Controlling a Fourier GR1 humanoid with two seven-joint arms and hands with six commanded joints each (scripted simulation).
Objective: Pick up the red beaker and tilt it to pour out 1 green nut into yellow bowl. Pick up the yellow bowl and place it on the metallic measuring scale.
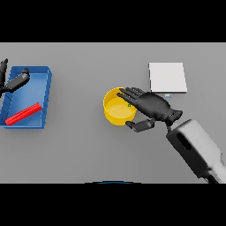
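Note:
The yellow bowl [115, 110] stands mid-table with a small green nut [129, 105] inside, near its right rim. My right hand [152, 106] hovers over the bowl's right side, open. Its straight fingers [130, 93] reach across the rim and its thumb [139, 125] sits beside the outer wall at the lower right. The red beaker [23, 114] lies on its side in a blue bin [46, 95] at the far left. My left hand [16, 81] rests open over the bin's upper part. The metallic scale [167, 77], a pale square plate, lies behind and to the right of the bowl.
The blue bin occupies the table's left edge. The scale carries a small display tab [168, 95] on its near side, just behind my right hand. My right forearm [196, 148] runs in from the lower right.

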